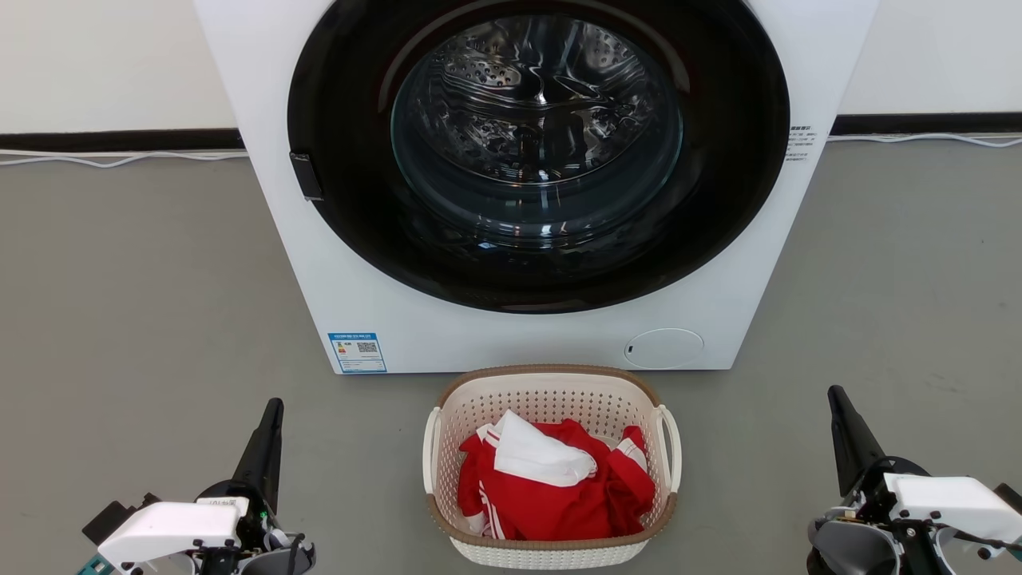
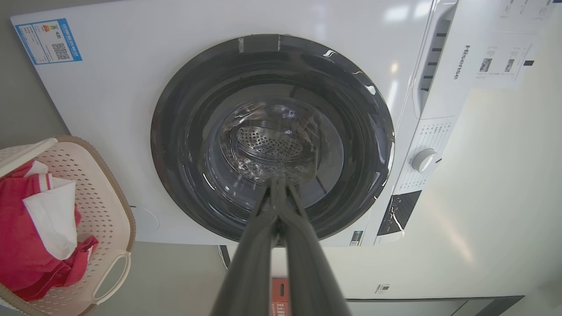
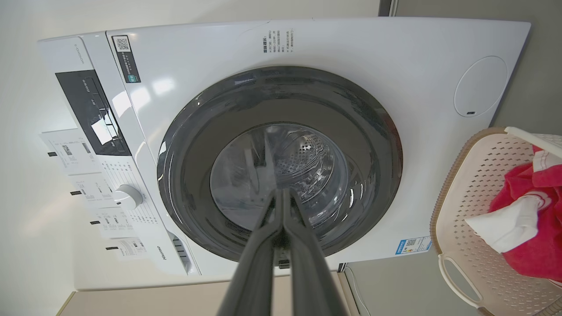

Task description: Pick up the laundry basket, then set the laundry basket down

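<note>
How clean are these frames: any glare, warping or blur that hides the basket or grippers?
Head view: sharp, even light, laundry basket crisp, reflections in the washing machine door. Left wrist view: wide-angle bending, glare on the machine's front, left gripper soft. Right wrist view: same bending, right gripper soft, basket cut by the edge.

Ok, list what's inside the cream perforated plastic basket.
The cream perforated plastic basket holds a crumpled red white-striped garment with a white cloth on top. They cover its floor, so anything beneath is hidden.
</note>
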`<state>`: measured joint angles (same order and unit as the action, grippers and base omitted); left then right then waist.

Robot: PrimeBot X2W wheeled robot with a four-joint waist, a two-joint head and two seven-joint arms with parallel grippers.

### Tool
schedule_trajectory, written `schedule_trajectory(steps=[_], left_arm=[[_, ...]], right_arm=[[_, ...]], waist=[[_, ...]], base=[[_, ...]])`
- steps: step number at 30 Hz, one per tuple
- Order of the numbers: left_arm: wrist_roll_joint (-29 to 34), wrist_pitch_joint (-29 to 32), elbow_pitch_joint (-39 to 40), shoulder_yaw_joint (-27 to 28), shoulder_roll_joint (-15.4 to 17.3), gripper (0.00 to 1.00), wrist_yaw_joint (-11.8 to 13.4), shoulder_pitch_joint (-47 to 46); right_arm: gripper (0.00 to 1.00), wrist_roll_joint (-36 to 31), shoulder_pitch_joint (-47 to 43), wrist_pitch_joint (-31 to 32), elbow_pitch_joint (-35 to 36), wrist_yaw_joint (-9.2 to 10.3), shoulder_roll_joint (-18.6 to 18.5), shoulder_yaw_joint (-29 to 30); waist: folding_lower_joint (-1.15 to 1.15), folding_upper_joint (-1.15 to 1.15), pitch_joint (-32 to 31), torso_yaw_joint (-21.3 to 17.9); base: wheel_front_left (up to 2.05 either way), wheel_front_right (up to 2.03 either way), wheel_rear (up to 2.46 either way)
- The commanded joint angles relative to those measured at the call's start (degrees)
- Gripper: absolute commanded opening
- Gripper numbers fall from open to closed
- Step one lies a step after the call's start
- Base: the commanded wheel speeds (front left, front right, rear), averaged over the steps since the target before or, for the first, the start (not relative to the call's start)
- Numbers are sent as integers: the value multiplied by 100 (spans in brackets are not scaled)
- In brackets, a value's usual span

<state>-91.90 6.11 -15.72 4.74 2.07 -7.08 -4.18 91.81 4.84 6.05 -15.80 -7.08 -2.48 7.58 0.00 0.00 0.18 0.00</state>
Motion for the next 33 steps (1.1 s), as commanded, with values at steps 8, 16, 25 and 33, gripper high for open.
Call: schedule_trajectory(steps=[8, 16, 25, 33], left_arm=[[-29, 36, 168, 176, 81, 0, -41, -201], [-29, 36, 168, 176, 81, 0, -41, -201], [-29, 36, 168, 176, 81, 0, -41, -201], [-29, 36, 168, 176, 81, 0, -41, -201]], right_arm=[[0, 38, 134, 42, 178, -41, -40, -108], [0, 38, 134, 42, 178, -41, -40, -108], [0, 38, 134, 42, 178, -41, -40, -108], [0, 38, 134, 42, 178, -41, -40, -108]], waist=[[0, 0, 0, 0], [0, 0, 0, 0], [0, 0, 0, 0], [0, 0, 0, 0]], base=[[0, 0, 0], [0, 0, 0], [0, 0, 0], [0, 0, 0]])
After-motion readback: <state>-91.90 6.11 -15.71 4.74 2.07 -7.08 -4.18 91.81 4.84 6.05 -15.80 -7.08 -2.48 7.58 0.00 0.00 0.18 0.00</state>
